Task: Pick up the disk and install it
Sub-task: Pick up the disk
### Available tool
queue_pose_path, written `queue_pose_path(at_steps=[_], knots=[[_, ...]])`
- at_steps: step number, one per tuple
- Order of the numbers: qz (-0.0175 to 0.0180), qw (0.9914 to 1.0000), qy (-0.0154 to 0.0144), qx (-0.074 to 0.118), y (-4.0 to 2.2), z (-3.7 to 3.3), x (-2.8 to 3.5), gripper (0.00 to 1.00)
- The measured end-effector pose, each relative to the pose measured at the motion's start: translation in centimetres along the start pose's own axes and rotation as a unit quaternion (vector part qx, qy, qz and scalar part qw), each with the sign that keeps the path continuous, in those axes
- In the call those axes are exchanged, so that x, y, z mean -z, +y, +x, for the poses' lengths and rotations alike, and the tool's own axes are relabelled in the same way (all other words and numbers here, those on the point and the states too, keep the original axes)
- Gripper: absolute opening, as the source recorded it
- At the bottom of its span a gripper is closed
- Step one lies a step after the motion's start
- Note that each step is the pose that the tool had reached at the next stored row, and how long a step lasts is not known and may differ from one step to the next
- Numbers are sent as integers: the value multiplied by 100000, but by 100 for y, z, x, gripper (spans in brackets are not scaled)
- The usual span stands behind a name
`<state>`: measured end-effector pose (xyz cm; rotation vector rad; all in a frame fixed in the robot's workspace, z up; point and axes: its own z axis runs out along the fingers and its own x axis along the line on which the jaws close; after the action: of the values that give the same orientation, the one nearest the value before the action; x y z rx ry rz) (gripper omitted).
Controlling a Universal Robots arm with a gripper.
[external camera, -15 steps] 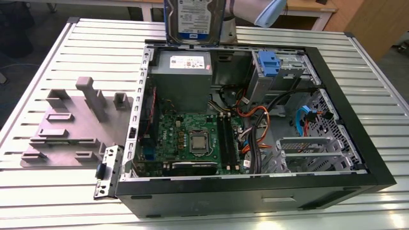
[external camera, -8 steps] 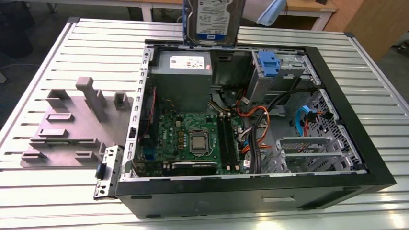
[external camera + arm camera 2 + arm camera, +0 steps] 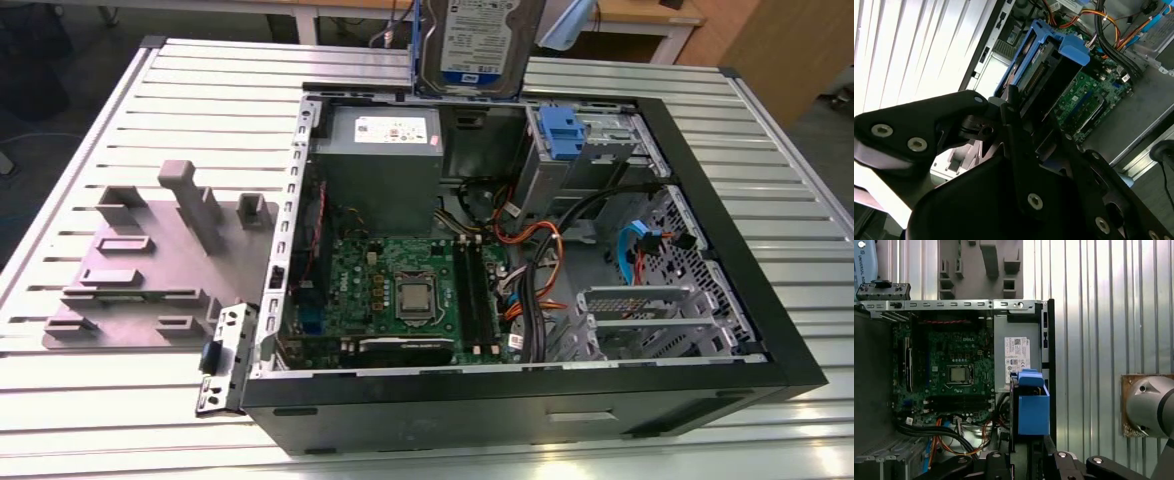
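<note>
the disk [image 3: 477, 40] is held up clear of the desk [image 3: 80, 420], and the pincer [image 3: 1026, 442] is clamped on its blue carrier frame [image 3: 1033, 412]. the disk is judged dense and rigid for its size. its smooth metal faces could slip, and its inner parts would not take a knock. the plastic frame, taken along its long sides, is judged the safer place to be gripped.

well off to one side of the pincer, at the exterior view's left, a grey moulded fixture [image 3: 147, 260] is laid on the desk. below the pincer the open computer case [image 3: 534, 400] is seen. in it, from the exterior view's left, are held the power-supply box [image 3: 380, 150] and the motherboard [image 3: 400, 280], then orange and black cables [image 3: 534, 250], then a drive bay with a blue latch [image 3: 561, 135] and a metal cage [image 3: 654, 320].
</note>
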<state>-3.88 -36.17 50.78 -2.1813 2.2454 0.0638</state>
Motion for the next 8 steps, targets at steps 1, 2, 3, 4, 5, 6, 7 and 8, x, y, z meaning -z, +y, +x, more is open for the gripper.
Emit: queue_pose_path(at_steps=[1,2,3,4,5,6,7,8], knots=[[-1,100000,-4,3,-14,0,0,35],[1,100000,-9,3,-17,0,0,35],[3,100000,-11,1,-17,0,-1,35],[1,100000,-6,-5,-17,-1,0,35],[0,100000,-5,-7,-17,-1,0,35],[2,100000,-7,-5,-18,1,0,35],[-2,100000,1,5,-19,7,0,35],[2,100000,-5,5,-19,18,0,35]])
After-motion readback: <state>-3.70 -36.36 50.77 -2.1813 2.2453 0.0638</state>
